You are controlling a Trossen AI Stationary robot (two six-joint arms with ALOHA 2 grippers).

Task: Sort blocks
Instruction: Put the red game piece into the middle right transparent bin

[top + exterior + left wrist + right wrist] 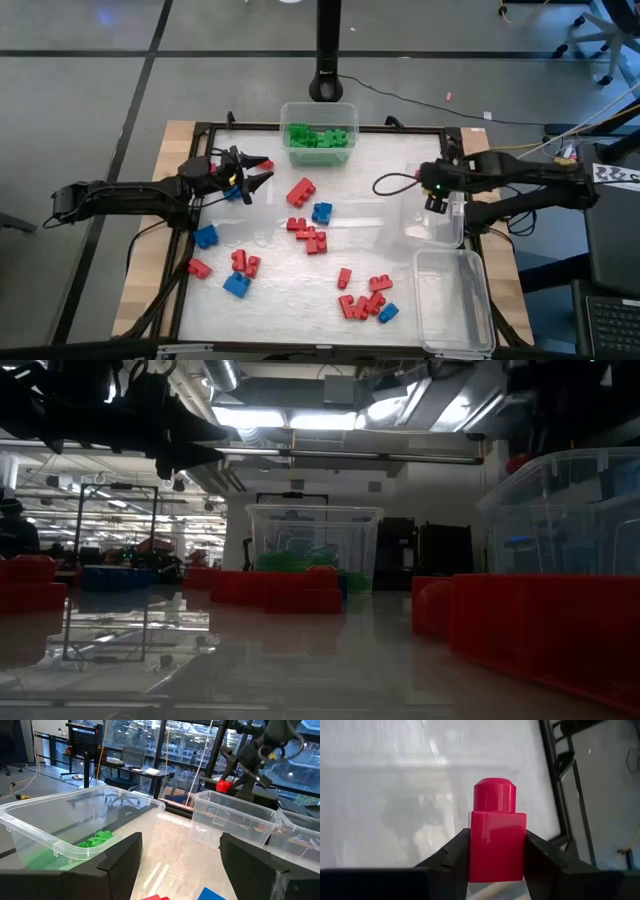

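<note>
Red and blue blocks lie scattered on the white table: a red one (pixel 300 190), a blue one (pixel 322 212), a red cluster (pixel 310 236), and more near the front (pixel 365 302). Green blocks (pixel 318 137) fill the clear tub at the far edge. My right gripper (pixel 437 197) hangs over a clear tub (pixel 445 225) at the right edge, shut on a red block (pixel 497 845). My left gripper (pixel 258 171) is open and empty above the table's left part, pointing right, with a blue block (pixel 232 192) under it. In the left wrist view its gripper (pixel 180 865) faces the green tub (pixel 75 827). My right gripper pinches the red block by its two flat side walls (pixel 475 855), one finger (pixel 452 857) on each side. Its single stud (pixel 493 795) sticks out past the fingertips. The block is lifted clear above the tub; the left wrist view shows the block (pixel 224 785) in the air.
A second clear tub (pixel 455 300) sits at the near right corner. A black frame (pixel 200 128) borders the table, and cables (pixel 390 180) run on the right side. A black post (pixel 327 50) stands behind the green tub.
</note>
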